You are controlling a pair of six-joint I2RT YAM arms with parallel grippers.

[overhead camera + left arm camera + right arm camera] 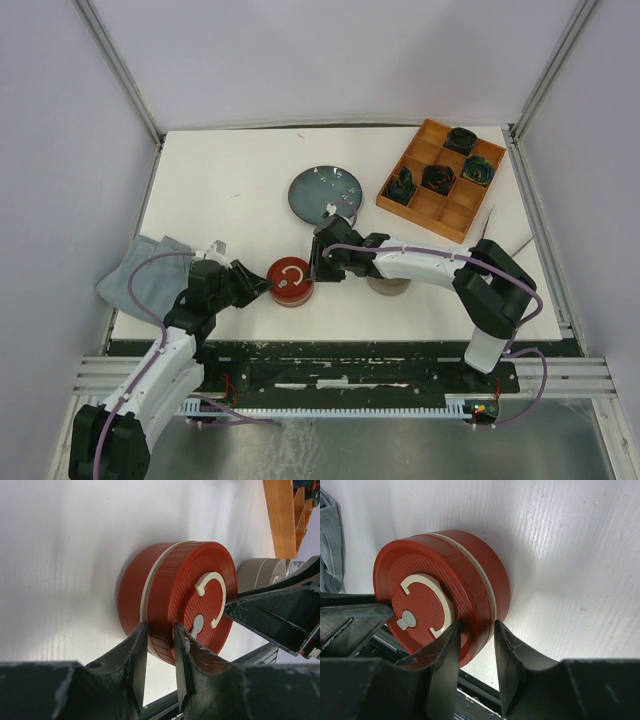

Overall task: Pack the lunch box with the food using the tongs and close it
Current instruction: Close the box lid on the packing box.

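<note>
While it's round, the lunch box point(176, 582) is ribbed.

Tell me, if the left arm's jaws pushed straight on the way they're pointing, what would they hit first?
The red lunch box. The left jaws stand on either side of the rim of its lid, so there looks to be no free travel: pushing on would press them straight into the box.

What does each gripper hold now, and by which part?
The left gripper pinches the red lunch box at its lid's rim. The right gripper straddles the opposite rim; whether it clamps cannot be told.
</note>
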